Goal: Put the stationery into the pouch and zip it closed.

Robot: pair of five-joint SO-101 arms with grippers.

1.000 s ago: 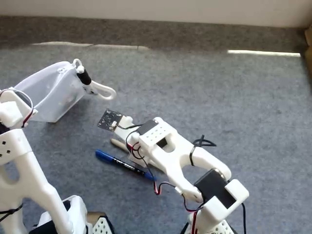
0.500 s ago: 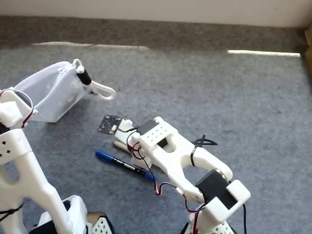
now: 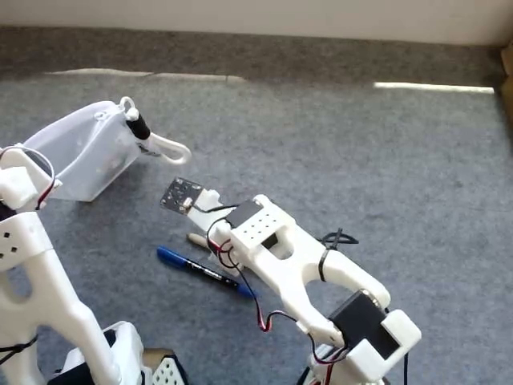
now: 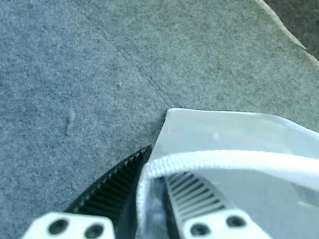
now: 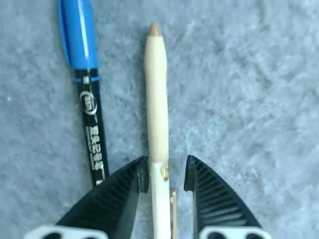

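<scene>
The blue pen [image 3: 204, 271] lies on the grey surface [image 3: 361, 160], near us and a bit left of the middle. Just past it lies the cream pen [image 5: 157, 109]. The two pens are side by side and do not touch. The right fingers [image 5: 119, 194] are released. They sit low, one on each side of the cream pen, with a small gap showing on one side. Farther off on the left, the clear pouch [image 3: 84, 156] is tipped up off the surface. The left fingers [image 4: 112, 191] are clenched on its zip edge. A white loop [image 3: 168, 148] sticks out at the pouch's right end.
</scene>
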